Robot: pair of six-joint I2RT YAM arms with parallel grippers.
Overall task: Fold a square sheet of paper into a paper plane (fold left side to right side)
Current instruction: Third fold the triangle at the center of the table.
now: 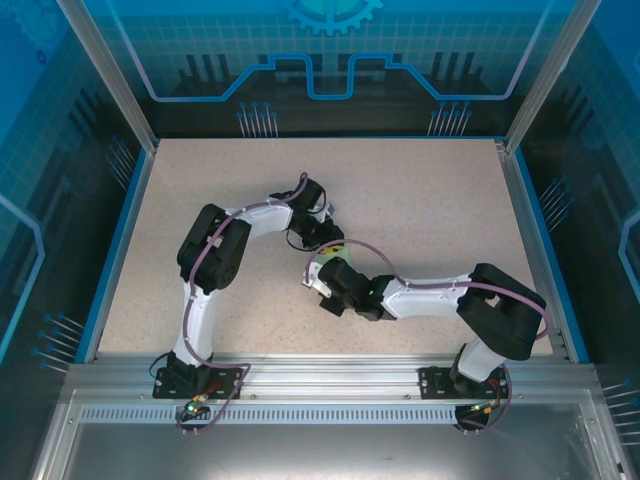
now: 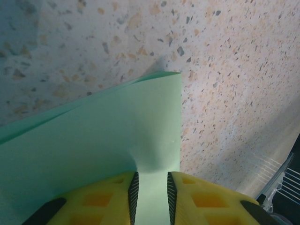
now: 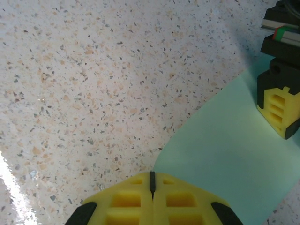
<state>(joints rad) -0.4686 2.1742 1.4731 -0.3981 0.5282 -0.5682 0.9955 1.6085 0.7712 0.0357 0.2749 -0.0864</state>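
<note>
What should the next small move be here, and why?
Probably close the left gripper firmly on the sheet of paper: its lifted edge sits between the jaws, which seem slightly apart, while the shut right gripper sits at another edge.

— Your overhead view is bright and even; the arms (image 1: 207, 262) throw only soft shadows on the table (image 1: 420, 200).
— And my wrist views?
— Your left one is soft, with a bluish shadow top-left (the nearest edge blurs most). Your right one is sharper, but you have a white glare streak low on the left.
</note>
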